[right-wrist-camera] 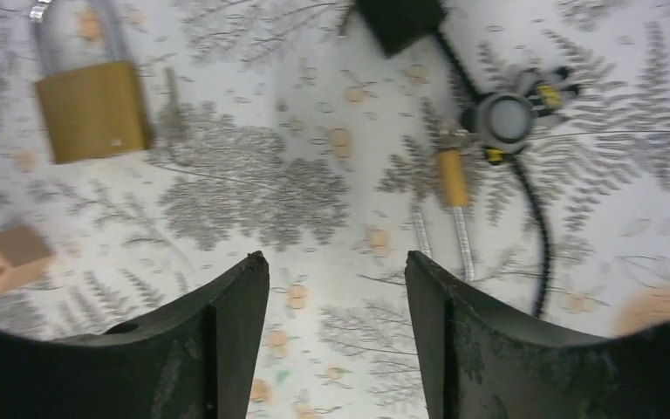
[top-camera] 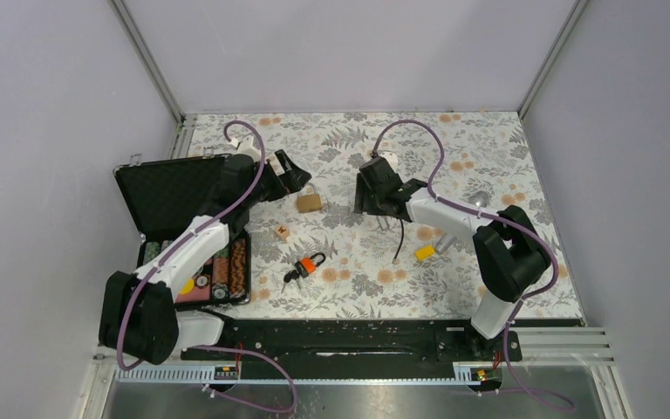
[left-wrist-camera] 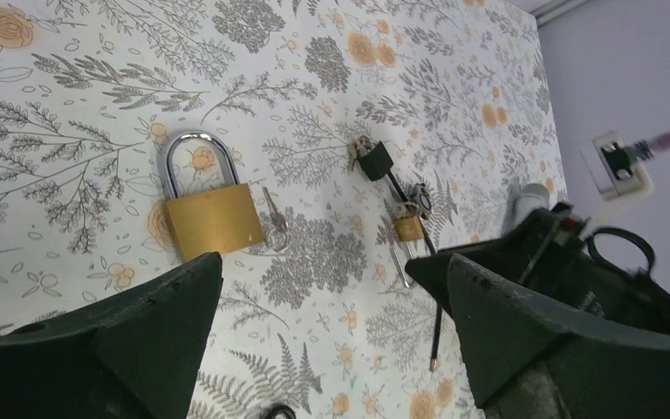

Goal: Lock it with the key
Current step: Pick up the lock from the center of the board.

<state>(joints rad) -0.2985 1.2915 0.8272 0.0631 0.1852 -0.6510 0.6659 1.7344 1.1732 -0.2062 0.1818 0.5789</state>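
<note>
You had the small square brass-coloured padlock with the silver U-shaped shackle (top-camera: 309,202) lying flat on the floral-printed tablecloth (top-camera: 471,148), near the middle of the table and between the two arms. A small silver key (left-wrist-camera: 272,218) lay just beside the padlock's body; whether they touched could not be told. Your left gripper (left-wrist-camera: 333,262) hung above the cloth close to the padlock, its jaws spread wide and holding nothing. Your right gripper (right-wrist-camera: 336,259) hovered on the padlock's other side, jaws parted somewhat less widely and also empty.

Below the right gripper lay a black cord (right-wrist-camera: 532,227) with a little brass-coloured piece (right-wrist-camera: 452,175) at its side. A small wooden cube (top-camera: 283,232) sat nearer the arm bases than the padlock, and the orange-and-black key bunch (top-camera: 305,266) lay nearer still, well apart from the padlock. An open black case (top-camera: 170,192) stood at the table's left edge, and a yellow block (top-camera: 425,253) lay beside the right arm.
</note>
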